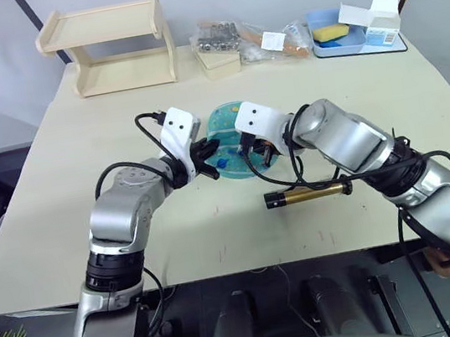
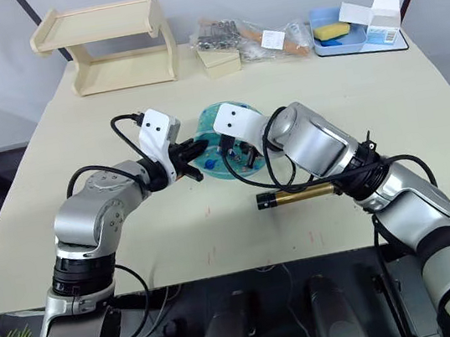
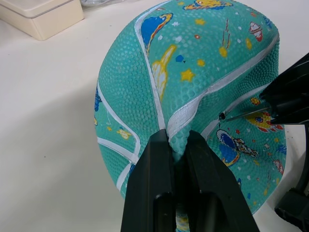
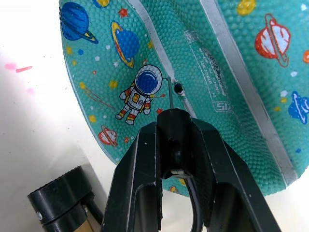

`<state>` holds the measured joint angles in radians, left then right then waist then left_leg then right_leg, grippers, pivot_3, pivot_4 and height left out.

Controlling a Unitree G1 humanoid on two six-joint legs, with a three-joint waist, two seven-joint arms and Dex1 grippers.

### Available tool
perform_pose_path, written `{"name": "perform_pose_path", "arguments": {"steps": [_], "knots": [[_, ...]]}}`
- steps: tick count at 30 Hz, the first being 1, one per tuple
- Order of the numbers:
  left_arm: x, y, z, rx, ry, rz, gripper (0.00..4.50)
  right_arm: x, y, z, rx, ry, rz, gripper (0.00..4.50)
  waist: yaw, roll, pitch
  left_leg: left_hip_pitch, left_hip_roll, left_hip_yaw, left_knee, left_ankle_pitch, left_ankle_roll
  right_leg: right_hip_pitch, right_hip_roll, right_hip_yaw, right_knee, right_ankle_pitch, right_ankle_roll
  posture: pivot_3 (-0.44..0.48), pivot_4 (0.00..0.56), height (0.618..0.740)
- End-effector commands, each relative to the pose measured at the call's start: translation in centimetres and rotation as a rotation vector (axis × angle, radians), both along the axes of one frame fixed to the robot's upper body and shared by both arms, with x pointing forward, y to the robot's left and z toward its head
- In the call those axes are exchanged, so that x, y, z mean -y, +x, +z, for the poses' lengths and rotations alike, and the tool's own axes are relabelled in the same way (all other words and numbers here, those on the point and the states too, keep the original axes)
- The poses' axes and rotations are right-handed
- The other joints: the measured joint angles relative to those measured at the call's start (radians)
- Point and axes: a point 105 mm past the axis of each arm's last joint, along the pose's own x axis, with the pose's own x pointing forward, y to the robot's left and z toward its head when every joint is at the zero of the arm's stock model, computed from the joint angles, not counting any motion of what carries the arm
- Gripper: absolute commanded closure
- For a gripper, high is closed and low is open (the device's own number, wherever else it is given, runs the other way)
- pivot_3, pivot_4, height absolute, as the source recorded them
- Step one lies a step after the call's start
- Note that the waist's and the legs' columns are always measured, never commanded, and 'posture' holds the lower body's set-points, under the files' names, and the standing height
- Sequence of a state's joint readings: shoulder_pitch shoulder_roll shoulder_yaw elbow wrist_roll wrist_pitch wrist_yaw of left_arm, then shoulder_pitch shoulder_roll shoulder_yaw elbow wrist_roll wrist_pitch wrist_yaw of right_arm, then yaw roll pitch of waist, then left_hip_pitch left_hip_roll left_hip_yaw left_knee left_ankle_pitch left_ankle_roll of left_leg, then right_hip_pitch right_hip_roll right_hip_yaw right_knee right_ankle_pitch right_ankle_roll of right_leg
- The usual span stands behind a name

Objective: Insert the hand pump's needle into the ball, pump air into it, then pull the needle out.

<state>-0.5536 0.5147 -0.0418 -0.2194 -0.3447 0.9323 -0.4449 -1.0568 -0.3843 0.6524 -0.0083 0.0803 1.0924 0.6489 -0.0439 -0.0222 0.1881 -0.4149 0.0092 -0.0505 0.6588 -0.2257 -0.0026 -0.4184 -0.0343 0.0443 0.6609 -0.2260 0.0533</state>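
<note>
In the left eye view, the ball (image 1: 227, 138), deflated into a flattened dome, sits near the middle of the table (image 1: 59, 193). The left gripper (image 1: 205, 156) meets it from the left and the right gripper (image 1: 258, 152) from the right. The hand pump (image 1: 308, 195) lies on the table nearer than the ball and a little to the right, its black hose looping up to the right gripper. A wooden shelf (image 1: 109, 46) stands at the far left of the table, and a blue tray (image 1: 339, 37) at the far right.

In the left wrist view, the left gripper (image 3: 177, 152) has its fingers pressed together on a raised fold of the ball (image 3: 193, 72). The needle (image 3: 239, 116) points at a small dark valve hole (image 3: 221, 116), its tip just beside the hole.

In the right wrist view, the right gripper (image 4: 175, 145) pinches the black end of the hose, from which the needle (image 4: 171, 99) sticks out. Its tip lies just beside the valve hole (image 4: 178, 88), not inside. One black end of the hand pump (image 4: 60, 198) shows on the table beside the ball (image 4: 231, 72).
</note>
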Motion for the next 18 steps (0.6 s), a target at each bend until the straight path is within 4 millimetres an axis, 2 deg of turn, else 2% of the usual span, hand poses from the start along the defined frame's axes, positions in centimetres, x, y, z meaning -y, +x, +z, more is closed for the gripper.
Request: {"name": "perform_pose_path", "arguments": {"steps": [1,18], "knots": [[-0.23,-0.22,-0.48,-0.017,0.011,0.014,4.5,-0.39,0.08,0.96,0.031,-0.002,0.022,4.17,0.0,0.0,0.0,0.0,0.0,0.0,0.0,0.0,0.0,0.0,0.0,0.0,0.0,0.0,0.0,0.0,0.15,0.74],[-0.35,-0.41,-0.63,-0.019,0.01,0.019,4.5,0.21,0.16,0.67,0.029,-0.021,0.012,4.17,0.0,0.0,0.0,0.0,0.0,0.0,0.0,0.0,0.0,0.0,0.0,0.0,0.0,0.0,0.0,0.0,0.15,0.74]]}}
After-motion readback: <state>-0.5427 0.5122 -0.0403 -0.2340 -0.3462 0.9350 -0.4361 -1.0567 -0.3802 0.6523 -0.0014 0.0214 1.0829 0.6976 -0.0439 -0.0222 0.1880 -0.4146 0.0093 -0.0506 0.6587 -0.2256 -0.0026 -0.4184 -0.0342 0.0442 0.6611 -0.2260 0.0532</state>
